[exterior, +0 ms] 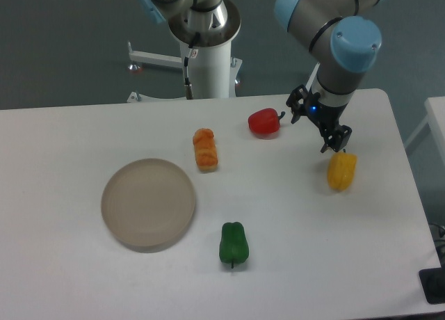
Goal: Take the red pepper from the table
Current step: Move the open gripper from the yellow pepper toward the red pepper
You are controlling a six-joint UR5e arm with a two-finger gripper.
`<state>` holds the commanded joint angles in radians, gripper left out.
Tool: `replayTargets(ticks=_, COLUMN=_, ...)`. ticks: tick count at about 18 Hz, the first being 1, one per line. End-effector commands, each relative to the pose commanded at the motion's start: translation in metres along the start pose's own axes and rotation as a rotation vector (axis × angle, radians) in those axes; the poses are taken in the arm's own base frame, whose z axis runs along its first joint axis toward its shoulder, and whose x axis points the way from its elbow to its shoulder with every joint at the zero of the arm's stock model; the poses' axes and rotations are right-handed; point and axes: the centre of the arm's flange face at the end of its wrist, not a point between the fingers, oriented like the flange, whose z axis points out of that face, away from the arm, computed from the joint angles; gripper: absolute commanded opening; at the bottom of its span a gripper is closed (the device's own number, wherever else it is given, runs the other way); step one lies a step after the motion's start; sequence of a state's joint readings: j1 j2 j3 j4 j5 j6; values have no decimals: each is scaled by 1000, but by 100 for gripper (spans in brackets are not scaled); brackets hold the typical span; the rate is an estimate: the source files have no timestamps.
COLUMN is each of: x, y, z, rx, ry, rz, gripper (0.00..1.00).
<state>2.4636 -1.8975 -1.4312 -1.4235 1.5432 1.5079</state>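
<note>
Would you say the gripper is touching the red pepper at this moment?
Apart. The fixed camera shows white table between the red pepper and the gripper, whose open fingers hang to the pepper's right, holding nothing.

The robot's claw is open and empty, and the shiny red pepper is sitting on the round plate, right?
Not quite. The glossy red bell pepper lies on the flat white table, far from the round beige plate, which holds nothing. The fixed camera shows it. The two-finger gripper is indeed open and empty.
</note>
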Motion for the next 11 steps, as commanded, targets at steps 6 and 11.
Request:
replayTargets(ticks=6, x=5, y=0, z=4, rx=-7, ry=9, rz=1, gripper=100)
replayTargets(ticks=11, x=29, y=7, z=29, rx=-16, ry=66, rz=-20, gripper=100)
